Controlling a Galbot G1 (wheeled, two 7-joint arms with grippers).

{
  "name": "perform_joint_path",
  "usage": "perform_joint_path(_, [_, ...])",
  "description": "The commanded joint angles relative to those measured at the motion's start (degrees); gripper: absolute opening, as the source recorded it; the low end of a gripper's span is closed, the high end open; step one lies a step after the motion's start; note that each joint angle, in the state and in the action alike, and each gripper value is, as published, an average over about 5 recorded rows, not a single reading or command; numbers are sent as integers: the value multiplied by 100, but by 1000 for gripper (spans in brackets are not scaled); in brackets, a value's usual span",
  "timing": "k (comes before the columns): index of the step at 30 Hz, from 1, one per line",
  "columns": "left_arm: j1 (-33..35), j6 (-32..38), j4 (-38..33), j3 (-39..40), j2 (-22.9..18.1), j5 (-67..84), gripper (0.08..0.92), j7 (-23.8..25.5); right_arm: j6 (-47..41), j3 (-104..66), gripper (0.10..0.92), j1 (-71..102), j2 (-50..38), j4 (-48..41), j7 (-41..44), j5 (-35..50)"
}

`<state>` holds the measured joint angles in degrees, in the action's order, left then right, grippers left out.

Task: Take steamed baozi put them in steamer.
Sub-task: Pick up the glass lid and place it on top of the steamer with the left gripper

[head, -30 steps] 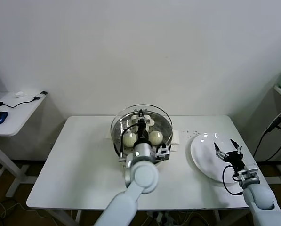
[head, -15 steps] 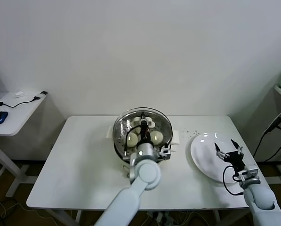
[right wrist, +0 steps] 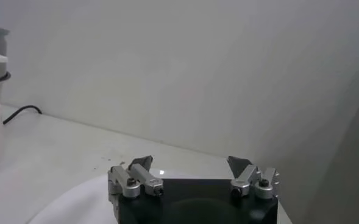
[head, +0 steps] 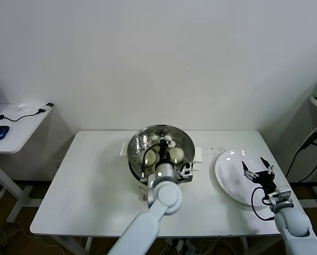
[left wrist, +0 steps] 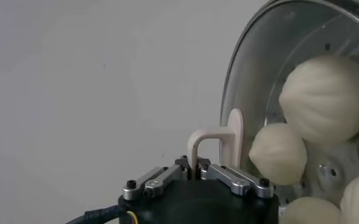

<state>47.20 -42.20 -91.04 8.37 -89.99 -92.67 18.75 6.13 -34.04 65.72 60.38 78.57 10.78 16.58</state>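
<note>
The steamer stands at the middle of the white table. The round glass lid lies almost flat over it. My left gripper is shut on the lid's cream handle. The steamed baozi lie inside the steamer under the lid. In the left wrist view several baozi show through the glass. My right gripper is open and empty just above the flat white plate. It shows the same in the right wrist view.
A small side table with a blue mouse and a cable stands at the far left. A white handle stands out from the steamer's right side. The plate sits near the table's right edge.
The lid, which was held raised over the steamer, has come down almost flat onto it, still held by my left gripper. The right arm has not moved.
</note>
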Motion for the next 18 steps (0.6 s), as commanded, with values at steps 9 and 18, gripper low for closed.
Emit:
perform_joint_path(9, [42,-8,-84,46,67,8,151,126,5,-29,823,-9,4,-2,7,-40])
perform_joint_path(18, [134,-28,-871,203,469,46,320,377,-3,-47,823,-29,10,-30,33,-40])
